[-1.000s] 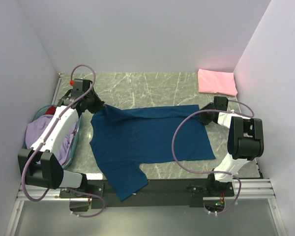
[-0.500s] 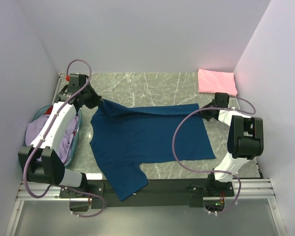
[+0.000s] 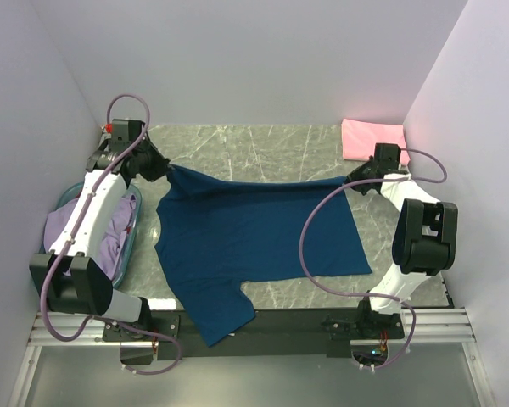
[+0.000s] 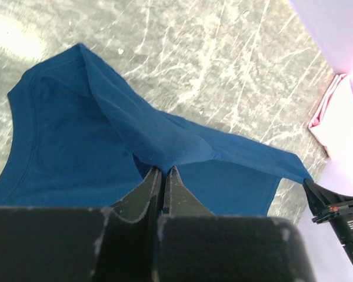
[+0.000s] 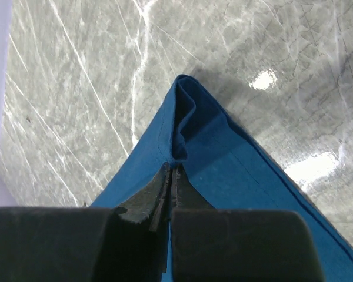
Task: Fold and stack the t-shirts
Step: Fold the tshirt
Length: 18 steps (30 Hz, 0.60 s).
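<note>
— Left gripper [image 4: 163, 170]: how does it stand?
— Pressed together on a raised fold at the far left corner of the navy t-shirt [image 3: 254, 242].
— And the right gripper [image 5: 172, 167]?
— Also closed, pinching the far right corner at the hem. The far edge runs taut between the two, lifted off the marble table [image 3: 254, 144].
— The other edges?
— The body lies flat; the near sleeve drapes over the table's near edge.
— Room around it?
— Bare marble from the far edge to the back wall. A folded pink t-shirt [image 3: 373, 141] sits in the far right corner, near the right gripper. The teal basket [image 3: 133, 231] with a lavender t-shirt [image 3: 72, 233] flanks the left edge.
</note>
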Each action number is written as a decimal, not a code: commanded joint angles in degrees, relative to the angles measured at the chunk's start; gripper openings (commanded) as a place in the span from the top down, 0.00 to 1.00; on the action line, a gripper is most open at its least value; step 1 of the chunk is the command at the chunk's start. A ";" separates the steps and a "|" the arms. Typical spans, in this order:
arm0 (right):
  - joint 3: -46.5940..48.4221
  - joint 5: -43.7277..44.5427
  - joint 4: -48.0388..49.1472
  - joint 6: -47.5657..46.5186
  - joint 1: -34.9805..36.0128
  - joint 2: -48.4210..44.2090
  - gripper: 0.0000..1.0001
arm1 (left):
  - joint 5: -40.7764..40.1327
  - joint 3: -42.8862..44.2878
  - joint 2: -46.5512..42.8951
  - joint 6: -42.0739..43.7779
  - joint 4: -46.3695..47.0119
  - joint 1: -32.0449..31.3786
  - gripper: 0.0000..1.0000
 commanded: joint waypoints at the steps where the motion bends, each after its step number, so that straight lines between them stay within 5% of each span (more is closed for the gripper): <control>1: 2.87 0.84 -3.56 -1.91 -0.31 -2.63 1.00 | -0.14 0.85 -3.20 -0.81 -1.58 0.21 0.99; 9: 4.89 -0.13 -3.83 -3.76 -0.14 -1.14 1.00 | -3.48 -0.30 -3.30 1.90 0.34 3.19 0.99; 18: 11.12 -3.03 0.39 -4.72 -0.05 4.56 1.00 | -3.75 8.66 8.20 6.57 7.20 4.51 0.99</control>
